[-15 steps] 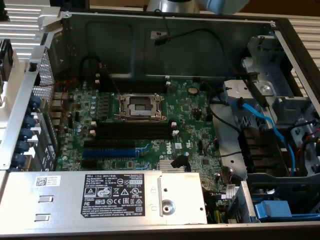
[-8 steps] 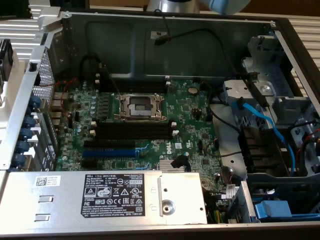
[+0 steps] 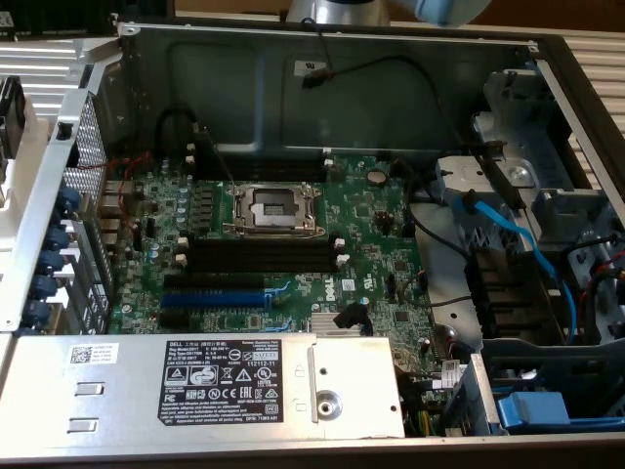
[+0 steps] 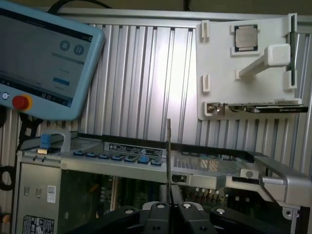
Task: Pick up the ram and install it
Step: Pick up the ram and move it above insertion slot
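Dark and very thin, the ram (image 4: 168, 151) is showing edge-on as a narrow upright sliver. Its flat faces are turned away, so chips and label cannot be made out. It is rising straight out of the claw (image 4: 169, 195), whose jaws are pinching narrowly on its lower end, holding it clear of everything else.

Just beyond the claw, the open case (image 4: 146, 151) is lying with its metal rim crossing behind the ram. Farther beyond the claw, a white plate (image 4: 219, 73) is resting on ribbed metal and carrying a square chip (image 4: 246, 36). A pale blue tablet (image 4: 44, 58) with a red button is sitting well apart from that plate.

In the exterior view, the green board (image 3: 381, 225) is lying inside the case. The long black slots (image 3: 259, 254) with white end clips are running side by side, and a blue slot (image 3: 210, 298) is sitting just beside them.
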Available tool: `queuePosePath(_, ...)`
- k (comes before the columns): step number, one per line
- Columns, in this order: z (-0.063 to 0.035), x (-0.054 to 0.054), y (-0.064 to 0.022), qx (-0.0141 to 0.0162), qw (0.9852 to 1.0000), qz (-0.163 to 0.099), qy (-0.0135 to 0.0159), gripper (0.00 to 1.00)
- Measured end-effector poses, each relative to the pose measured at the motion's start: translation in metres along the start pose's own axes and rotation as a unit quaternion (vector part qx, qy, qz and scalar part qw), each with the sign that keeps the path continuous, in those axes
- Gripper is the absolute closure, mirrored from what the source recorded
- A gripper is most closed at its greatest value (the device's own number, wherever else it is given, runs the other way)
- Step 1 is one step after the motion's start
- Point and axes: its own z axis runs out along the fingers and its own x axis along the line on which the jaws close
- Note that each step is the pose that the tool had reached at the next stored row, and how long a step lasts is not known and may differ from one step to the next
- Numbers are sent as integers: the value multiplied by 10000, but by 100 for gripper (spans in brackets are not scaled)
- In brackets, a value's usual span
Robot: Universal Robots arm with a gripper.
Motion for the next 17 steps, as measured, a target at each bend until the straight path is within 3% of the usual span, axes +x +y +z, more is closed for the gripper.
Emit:
queuePosePath(10, 7, 86, -440, -92, 10000, -11, -7, 88)
queuePosePath(17, 16, 132, -751, -120, 9999, -14, -10, 88)
